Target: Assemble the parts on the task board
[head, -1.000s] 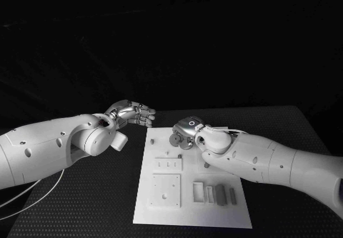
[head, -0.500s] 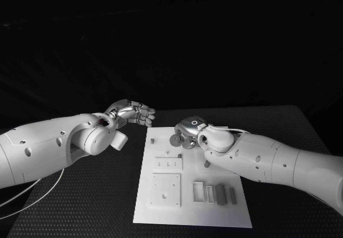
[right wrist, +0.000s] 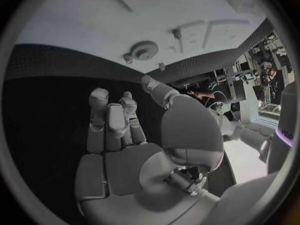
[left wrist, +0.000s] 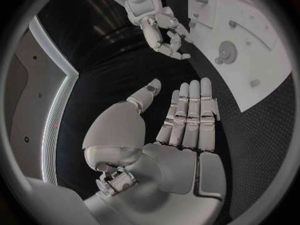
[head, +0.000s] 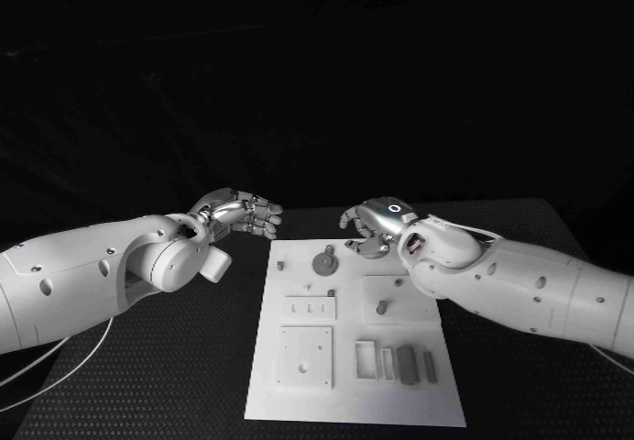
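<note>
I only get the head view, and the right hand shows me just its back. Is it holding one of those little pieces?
Observer: No. The right wrist view looks into the right hand: its palm is bare and there is nothing between its fingers.
Operator: And the left one?
Observer: Empty too. In the left wrist view the left hand holds nothing; its fingers lie straight, side by side, with the thumb apart.
</note>
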